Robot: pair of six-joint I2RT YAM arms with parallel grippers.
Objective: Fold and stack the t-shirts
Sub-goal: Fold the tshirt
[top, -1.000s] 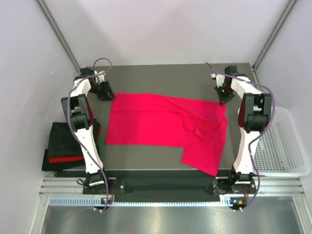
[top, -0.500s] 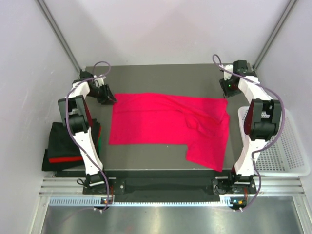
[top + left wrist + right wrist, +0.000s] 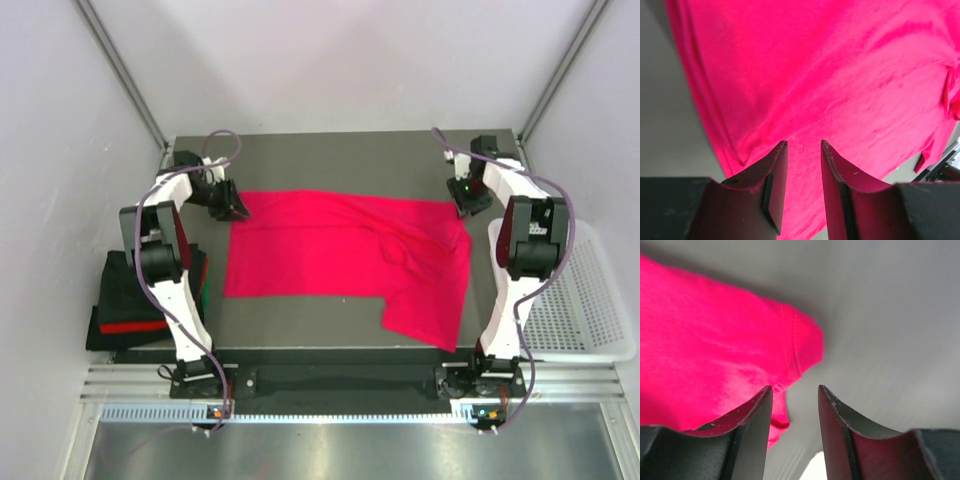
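Your magenta t-shirt point(image 3: 340, 250) runs left to right; left fingers point(image 3: 777, 170) and right fingers point(image 3: 755, 422) hover parted, empty, at its far corners

A robot lab enclosure: plain white walls point(image 3: 330, 60), aluminium frame point(image 3: 121, 70), dark table point(image 3: 330, 160)

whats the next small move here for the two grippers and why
Probably lower both and pinch the t-shirt's far edge, ready to fold it toward the near side. The left gripper and right gripper hang open at the far corners of the magenta t-shirt, holding nothing, and it lies spread out on the table.
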